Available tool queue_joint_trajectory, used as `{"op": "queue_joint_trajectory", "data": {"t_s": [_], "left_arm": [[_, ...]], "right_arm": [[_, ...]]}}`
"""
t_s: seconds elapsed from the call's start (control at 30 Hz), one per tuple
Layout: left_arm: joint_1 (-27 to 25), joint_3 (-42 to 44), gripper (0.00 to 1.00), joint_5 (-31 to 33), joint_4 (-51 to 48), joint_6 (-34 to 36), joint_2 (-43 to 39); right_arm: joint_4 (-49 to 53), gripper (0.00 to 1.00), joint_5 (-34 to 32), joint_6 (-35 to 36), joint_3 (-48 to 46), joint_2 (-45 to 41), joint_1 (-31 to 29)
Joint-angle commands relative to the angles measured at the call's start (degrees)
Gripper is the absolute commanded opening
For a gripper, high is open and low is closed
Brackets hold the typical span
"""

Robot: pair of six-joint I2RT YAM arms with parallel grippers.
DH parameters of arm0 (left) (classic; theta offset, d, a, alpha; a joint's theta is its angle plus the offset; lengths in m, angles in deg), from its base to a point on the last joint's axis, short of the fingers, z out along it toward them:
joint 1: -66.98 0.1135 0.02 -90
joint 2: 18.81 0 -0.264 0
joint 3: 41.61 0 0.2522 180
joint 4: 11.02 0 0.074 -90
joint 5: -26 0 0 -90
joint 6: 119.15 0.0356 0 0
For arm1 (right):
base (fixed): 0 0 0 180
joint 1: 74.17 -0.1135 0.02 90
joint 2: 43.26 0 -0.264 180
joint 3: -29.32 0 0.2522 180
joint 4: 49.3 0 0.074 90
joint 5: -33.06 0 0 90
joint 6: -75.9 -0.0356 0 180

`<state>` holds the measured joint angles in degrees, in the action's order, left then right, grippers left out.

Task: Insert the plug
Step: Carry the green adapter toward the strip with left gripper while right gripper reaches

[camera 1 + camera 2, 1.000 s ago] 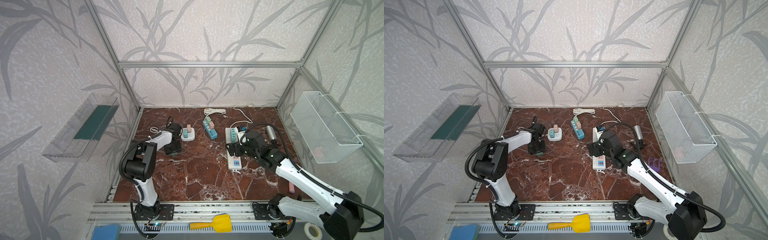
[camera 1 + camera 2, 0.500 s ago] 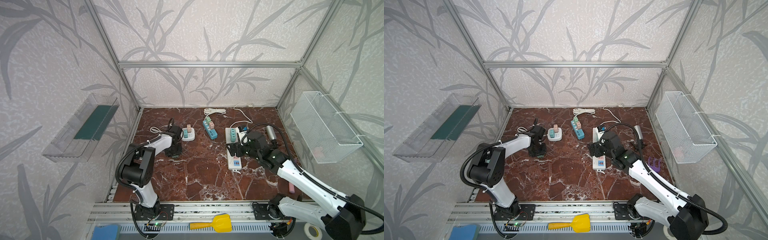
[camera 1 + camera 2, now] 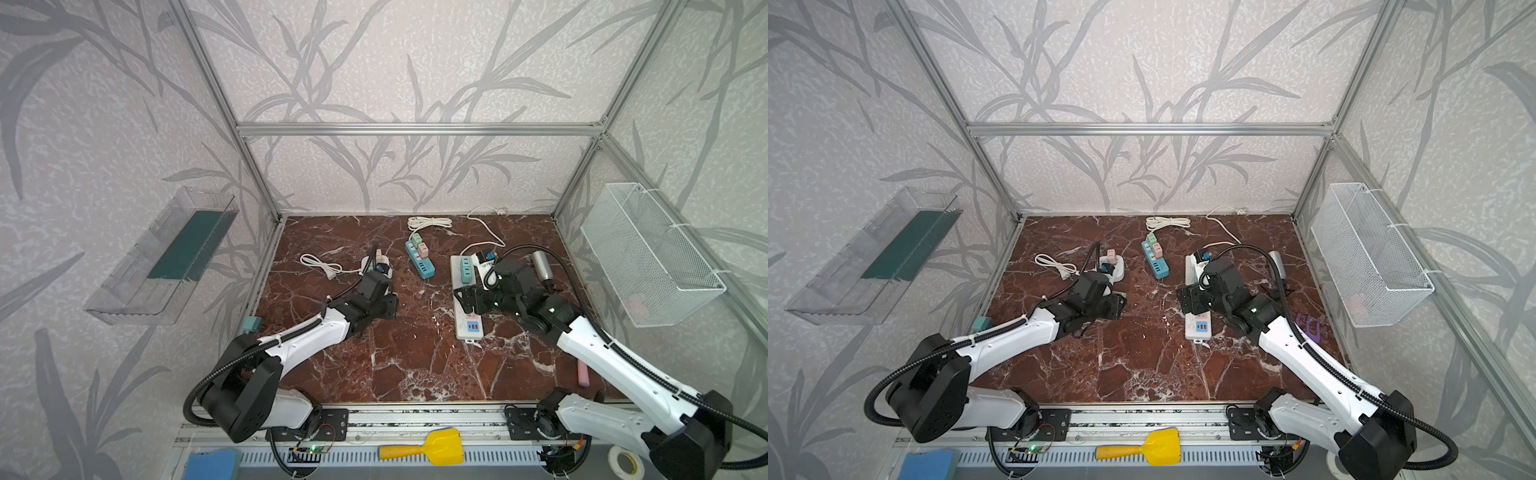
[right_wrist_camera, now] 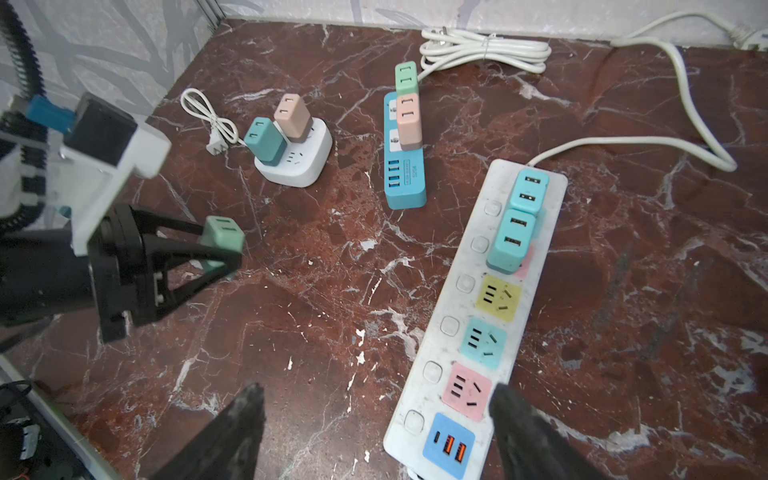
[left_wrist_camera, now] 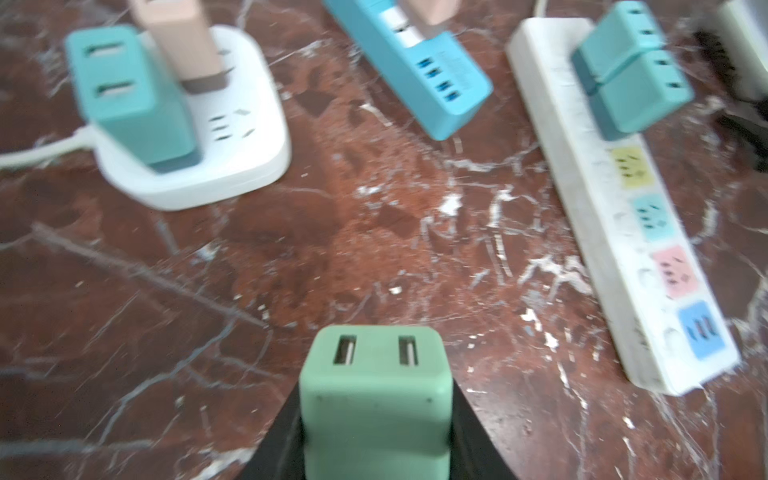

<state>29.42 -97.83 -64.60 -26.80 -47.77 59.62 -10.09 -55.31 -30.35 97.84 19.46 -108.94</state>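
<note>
1. Mint-green two-port plug clamped in left claw, above counter
2. Right claw gapes wide over long white strip
3. Blue strip and white socket block beyond, both carrying plugs

The left pincer is clamped shut (its arm stretched low), while the right pincer hangs spread wide.

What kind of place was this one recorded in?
Probably a lab robot cell: an aluminium frame boxes in a marble-look tabletop, two arms mount on a front rail, and a white power strip serves as prop.
</note>
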Motion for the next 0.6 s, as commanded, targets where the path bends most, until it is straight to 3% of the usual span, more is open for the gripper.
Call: {"op": "queue_joint_trajectory", "data": {"t_s": [0.0, 0.23, 0.43, 0.57], "left_arm": [[-4.63, 1.8, 0.17, 3.35, 14.95, 10.1, -1.71], [-11.43, 6.32, 0.16, 1.66, 38.28, 21.21, 1.92], [-16.24, 8.53, 0.13, 2.52, 49.59, 31.09, 6.46], [-17.11, 9.59, 0.1, 2.71, 53.69, 33.58, 7.95]], "right_arm": [[4.55, 0.84, 2.93, -0.06, 3.84, 1.24, 0.11], [11.08, 0.81, 5.41, 0.69, 10.6, 6.18, 0.33], [14.74, 0.71, 9.65, 0.18, 14.32, 10.41, 0.88], [13.47, 0.68, 13.87, -0.68, 14.39, 11.57, 0.93]]}}
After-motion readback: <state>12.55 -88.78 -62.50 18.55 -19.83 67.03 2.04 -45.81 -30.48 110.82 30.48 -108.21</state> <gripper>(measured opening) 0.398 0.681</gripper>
